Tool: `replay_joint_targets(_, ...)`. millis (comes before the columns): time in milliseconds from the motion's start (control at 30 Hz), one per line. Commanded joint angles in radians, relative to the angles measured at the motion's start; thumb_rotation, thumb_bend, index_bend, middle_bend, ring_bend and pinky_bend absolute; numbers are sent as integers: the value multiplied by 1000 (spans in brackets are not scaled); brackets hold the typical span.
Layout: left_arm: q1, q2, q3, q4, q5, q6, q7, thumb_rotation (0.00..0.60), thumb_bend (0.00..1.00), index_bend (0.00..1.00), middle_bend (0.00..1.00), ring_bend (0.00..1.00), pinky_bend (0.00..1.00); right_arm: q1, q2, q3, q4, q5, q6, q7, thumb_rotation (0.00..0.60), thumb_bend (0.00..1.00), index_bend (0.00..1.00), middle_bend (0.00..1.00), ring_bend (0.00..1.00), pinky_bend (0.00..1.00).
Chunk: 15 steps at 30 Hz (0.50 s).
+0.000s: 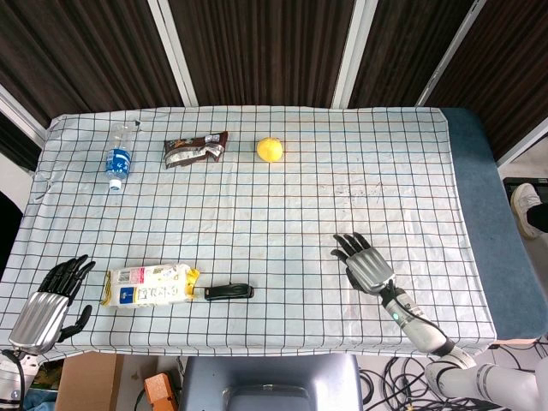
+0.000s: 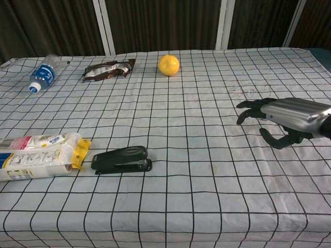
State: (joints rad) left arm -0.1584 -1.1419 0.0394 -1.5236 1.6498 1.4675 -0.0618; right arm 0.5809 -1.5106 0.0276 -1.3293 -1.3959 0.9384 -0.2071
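Hovering at the near left edge of the checkered surface, left hand is keeping fingers released, grasping nothing. White snack packet is lying just beside it, black stapler next along. Water bottle, brown wrapper and lemon are sitting along the far side. Right hand is hanging over bare cloth, fingers spread, grasping nothing.

On the desk, water bottle, snack wrapper and lemon line the far edge; snack packet and stapler lie by the near edge, toward its left corner.
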Motion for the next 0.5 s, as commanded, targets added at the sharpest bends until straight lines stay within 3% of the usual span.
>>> replay_joint_targets(33,0,-1,1,1,0,-2,1,600,458,0,0,0,101,-3,2,1,-5,-1,10,-10,600,712,205,0,0,0)
replay_joint_targets(500,9,4,3,2,5,15,-6,600,459,0,0,0,101,-9,17,34,83,100,-33,-11,600,712,232,0,0,0)
